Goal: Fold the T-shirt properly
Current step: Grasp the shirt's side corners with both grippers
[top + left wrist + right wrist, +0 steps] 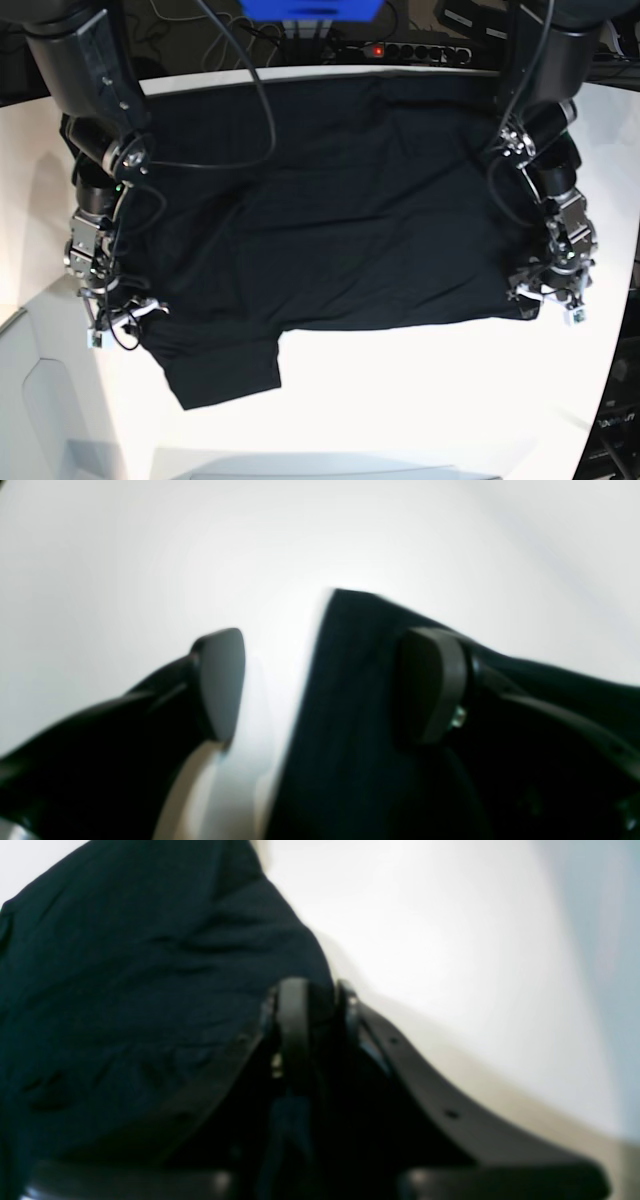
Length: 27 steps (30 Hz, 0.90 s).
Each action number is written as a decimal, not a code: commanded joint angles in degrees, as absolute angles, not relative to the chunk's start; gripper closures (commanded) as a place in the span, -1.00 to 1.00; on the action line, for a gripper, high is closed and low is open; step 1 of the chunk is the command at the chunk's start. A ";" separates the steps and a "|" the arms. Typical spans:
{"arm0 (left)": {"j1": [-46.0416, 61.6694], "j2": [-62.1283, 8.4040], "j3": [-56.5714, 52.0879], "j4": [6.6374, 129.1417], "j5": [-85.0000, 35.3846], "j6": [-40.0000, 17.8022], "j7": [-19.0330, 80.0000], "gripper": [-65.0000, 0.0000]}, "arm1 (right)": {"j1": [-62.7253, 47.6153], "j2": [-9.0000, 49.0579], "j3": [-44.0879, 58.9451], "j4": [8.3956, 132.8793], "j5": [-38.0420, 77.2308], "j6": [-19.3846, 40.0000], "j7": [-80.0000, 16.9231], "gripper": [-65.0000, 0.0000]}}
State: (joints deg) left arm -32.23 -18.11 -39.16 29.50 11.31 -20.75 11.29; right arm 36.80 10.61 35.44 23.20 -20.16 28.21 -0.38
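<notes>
The black T-shirt (340, 200) lies spread flat on the white table (400, 400), plain side up, with one sleeve (225, 365) sticking out at the front left. My right gripper (112, 318) is at the shirt's front-left edge. In the right wrist view it (317, 1005) is shut on a fold of the black cloth (125, 965). My left gripper (556, 300) is at the shirt's front-right corner. In the left wrist view it (325, 685) is open, with the shirt's corner (350, 680) between the jaws against the right pad (432, 680).
A power strip (420, 48), cables and a blue object (310, 8) sit behind the table's back edge. Bare white tabletop runs in front of the shirt. The table's edge is close to each gripper's outer side.
</notes>
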 commanded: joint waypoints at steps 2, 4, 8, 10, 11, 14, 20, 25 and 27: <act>-34.24 -19.03 -38.99 30.46 10.42 -20.62 9.45 -0.44 | 37.14 10.24 35.30 22.90 -21.76 28.18 -4.53 0.88; -34.24 -19.03 -38.99 30.46 10.42 -20.44 9.45 -0.44 | 37.14 10.24 35.30 22.90 -21.76 28.18 -4.62 0.96; -35.56 -19.03 -38.99 29.93 10.77 -20.00 9.45 -0.44 | 37.05 10.42 35.30 22.90 -21.76 28.18 -4.79 1.00; -36.35 -19.03 -38.99 27.30 10.77 -20.00 9.45 -0.44 | 37.05 10.42 35.30 22.90 -21.76 28.18 -4.79 1.00; -36.88 -19.03 -38.99 25.89 10.77 -20.00 9.36 -0.44 | 37.05 10.42 35.30 22.90 -21.76 28.18 -4.79 1.00; -38.11 -19.12 -38.99 23.25 10.77 -20.00 9.36 -0.42 | 37.05 10.42 35.30 22.90 -21.76 28.18 -4.88 1.00; -38.11 -19.47 -38.99 22.37 10.68 -20.00 9.36 -0.25 | 37.05 10.51 35.30 22.90 -21.76 28.18 -4.79 1.00; -38.11 -19.56 -39.08 22.37 10.42 -20.00 9.36 0.31 | 37.05 10.51 35.30 22.90 -21.76 28.18 -4.97 1.00; -38.11 -19.56 -39.08 22.37 10.33 -20.00 9.36 0.46 | 37.05 10.51 35.30 22.90 -21.76 28.18 -4.88 1.00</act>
